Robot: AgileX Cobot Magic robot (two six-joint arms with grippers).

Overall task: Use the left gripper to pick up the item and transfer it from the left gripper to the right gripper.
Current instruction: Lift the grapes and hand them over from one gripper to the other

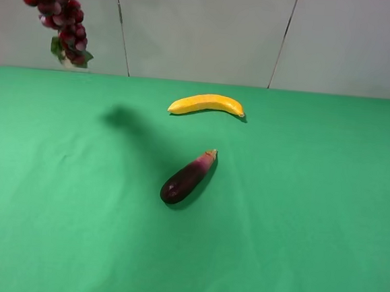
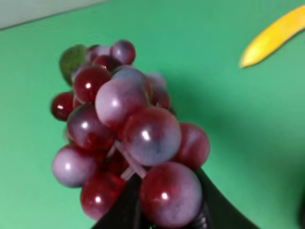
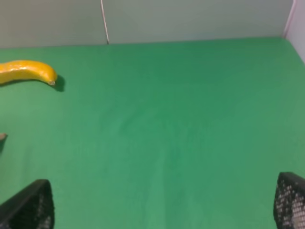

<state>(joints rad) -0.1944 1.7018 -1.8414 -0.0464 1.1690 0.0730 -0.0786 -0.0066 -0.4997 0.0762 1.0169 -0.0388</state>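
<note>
The item [image 1: 57, 13], a long bunch of glossy dark red and purple grapes with green leaves, hangs in the air at the far left, well above the green table. Neither arm shows in the exterior high view. In the left wrist view the item [image 2: 128, 129] fills the frame, and my left gripper [image 2: 162, 212] is shut on its near end, with black fingers [image 2: 121, 210] on either side. My right gripper [image 3: 159, 205] stands open over bare cloth, nothing between its mesh-patterned fingertips [image 3: 28, 205].
A yellow banana [image 1: 206, 104] lies near the back middle of the green table [image 1: 311, 216]. A dark purple eggplant [image 1: 188, 178] lies in front of it. The item's shadow falls left of them. A pale wall stands behind the table.
</note>
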